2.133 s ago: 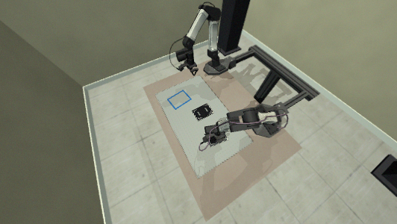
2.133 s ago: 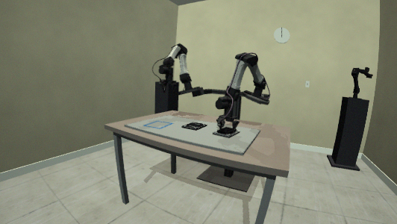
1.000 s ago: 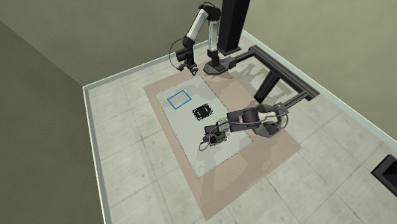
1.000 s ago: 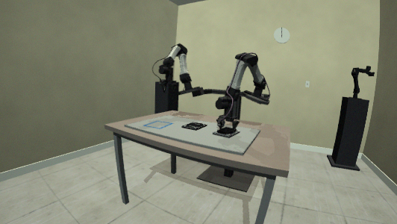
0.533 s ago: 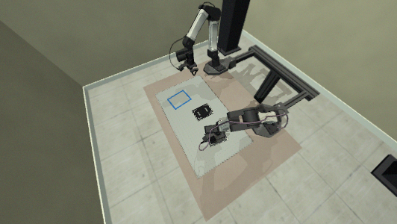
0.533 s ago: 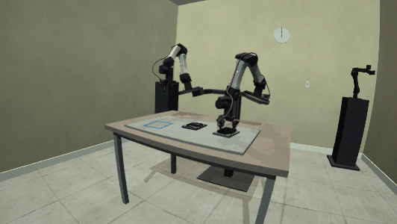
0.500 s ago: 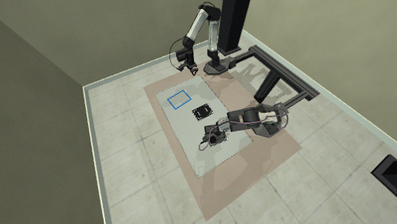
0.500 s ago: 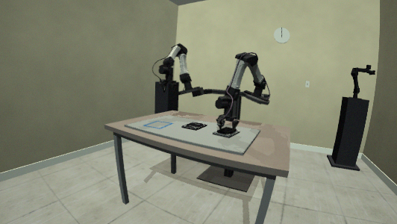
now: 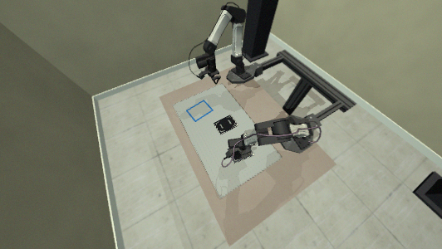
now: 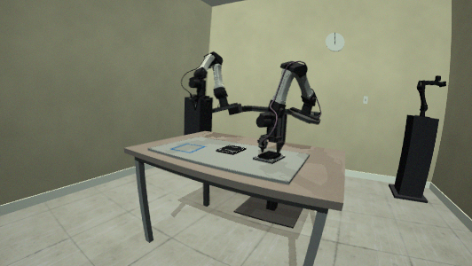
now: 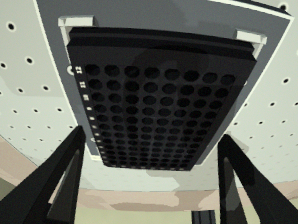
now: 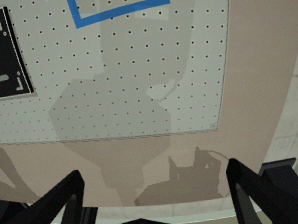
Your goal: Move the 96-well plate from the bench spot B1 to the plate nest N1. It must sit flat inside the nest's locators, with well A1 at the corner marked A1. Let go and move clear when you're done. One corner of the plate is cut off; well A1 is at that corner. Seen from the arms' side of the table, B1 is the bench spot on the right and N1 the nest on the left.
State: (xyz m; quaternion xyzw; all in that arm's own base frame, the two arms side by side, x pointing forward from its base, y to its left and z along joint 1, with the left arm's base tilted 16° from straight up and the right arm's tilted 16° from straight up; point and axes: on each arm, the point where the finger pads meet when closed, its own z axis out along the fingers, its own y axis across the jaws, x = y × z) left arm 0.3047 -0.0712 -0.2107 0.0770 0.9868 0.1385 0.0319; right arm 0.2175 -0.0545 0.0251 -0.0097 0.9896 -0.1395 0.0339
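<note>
Where my left arm reaches down, the lot reads as follows.

Item: 96-well plate (image 9: 246,156) (image 10: 270,155) (image 11: 155,100), black, wells upward, on the nest N1 (image 10: 257,159) (image 11: 275,35), among its pale corner locators (image 11: 76,21). The column numbered 12 is nearest the top of my left wrist view. I cannot tell whether the plate is fully seated, nor which corner is cut.

Item: left gripper (image 9: 238,156) (image 10: 271,150) (image 11: 154,134), open wide, a finger toward either side of the plate, gripping nothing.

Item: right gripper (image 9: 216,80) (image 10: 195,105) (image 12: 154,167), open and empty, well apart from the plate, raised near the table's edge on the B1 side.

Item: bench spot B1 (image 9: 191,115) (image 10: 184,151) (image 12: 120,13), a blue outline, the plate well apart from it.

Item: black fixture (image 9: 225,124) (image 10: 231,150) (image 12: 12,65), pale marks on top, lying between B1 and N1.

Item: perforated board (image 9: 203,145) (image 10: 213,159) (image 11: 25,107) (image 12: 135,95), pale, bearing all of these, laid on the pinkish-brown table (image 9: 291,187) (image 10: 328,191) (image 12: 250,100).
</note>
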